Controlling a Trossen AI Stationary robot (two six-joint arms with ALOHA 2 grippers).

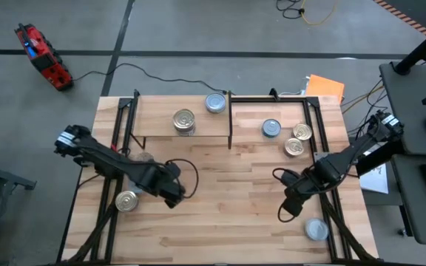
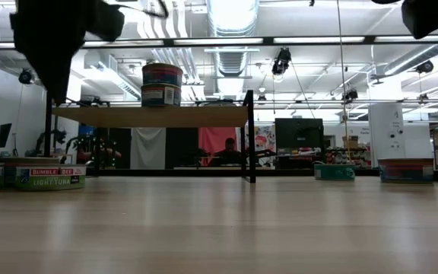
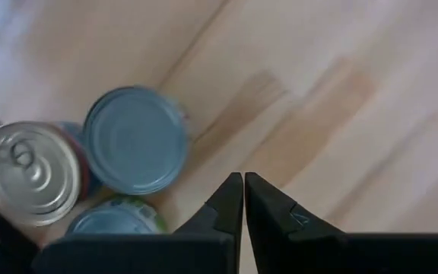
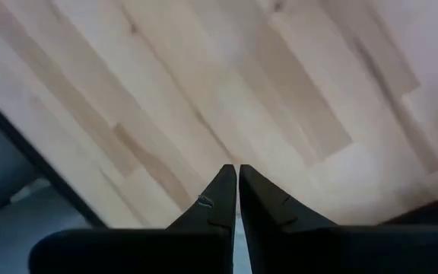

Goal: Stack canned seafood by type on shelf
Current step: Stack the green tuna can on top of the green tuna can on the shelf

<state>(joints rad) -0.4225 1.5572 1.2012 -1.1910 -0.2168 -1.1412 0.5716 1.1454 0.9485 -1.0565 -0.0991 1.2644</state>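
As seen from the high view, the shelf (image 1: 157, 122) stands in the upper left part of the tabletop (image 1: 220, 207), a light-wood board in a thin black frame. On it sit a golden-lidded tin (image 1: 184, 120) near the board's middle and a silver-grey-lidded tin (image 1: 215, 103) at its upper right corner.

In the low view the shelf board (image 2: 154, 116) carries a stack of two tins (image 2: 162, 84), and a tin labelled light tuna (image 2: 50, 176) rests on the tabletop at the left edge.

To the right of the shelf, a bluish-lidded tin (image 1: 271, 128) and two golden-lidded tins (image 1: 301, 133) (image 1: 293, 146) lie close together on the tabletop. A further golden tin (image 1: 127, 200) lies at the lower left, beside the left arm, and a silver-grey tin (image 1: 316, 229) at the lower right.

The left gripper (image 1: 174, 193) hangs over the tabletop at lower left centre. In the left wrist view its fingers (image 3: 226, 204) are pressed together and hold nothing; a blue-grey lid (image 3: 135, 140), a silver pull-tab lid (image 3: 30, 172) and a third lid (image 3: 112, 218) lie just beside one another ahead of them.

The right gripper (image 1: 290, 207) hangs over the lower right of the tabletop. In the right wrist view its fingers (image 4: 220, 194) are likewise closed together, empty, over bare wood near the table edge.
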